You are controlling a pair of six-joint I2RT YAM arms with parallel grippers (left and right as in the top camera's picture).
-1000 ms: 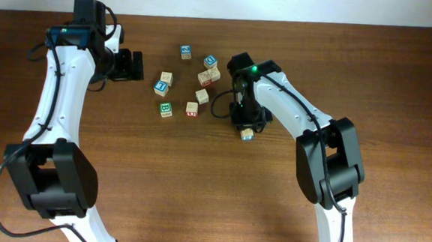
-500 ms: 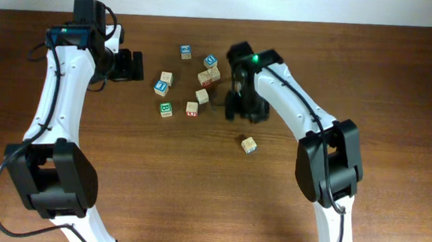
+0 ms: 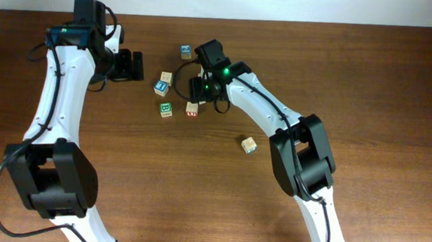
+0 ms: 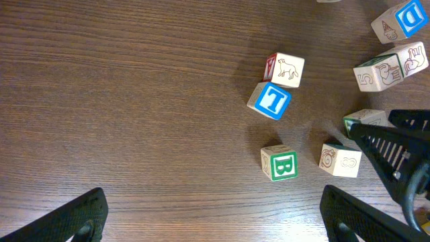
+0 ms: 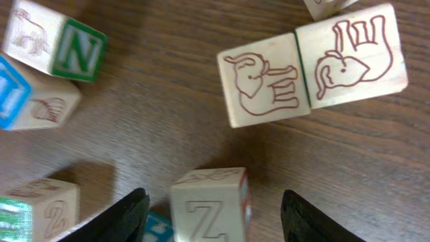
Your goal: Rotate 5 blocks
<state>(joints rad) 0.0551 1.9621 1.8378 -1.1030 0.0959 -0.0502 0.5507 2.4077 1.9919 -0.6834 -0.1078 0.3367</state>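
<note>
Left tool (image 4: 213,202) and right tool (image 5: 213,200) gape; right straddles a smooth wooden cube (image 5: 205,214).

White arms (image 3: 52,103), black joints and claws (image 3: 137,65) (image 3: 200,94)

Right gripper (image 3: 201,92) has let go; its block (image 3: 249,144) now lies alone on the table (image 3: 397,109). It's swung up-left; fingers (image 5: 114,218) now straddle the Z block (image 5: 209,202).

Overhead: top-down, far. Wrist cams: close, facing down. All share blocks (image 3: 165,109).
</note>
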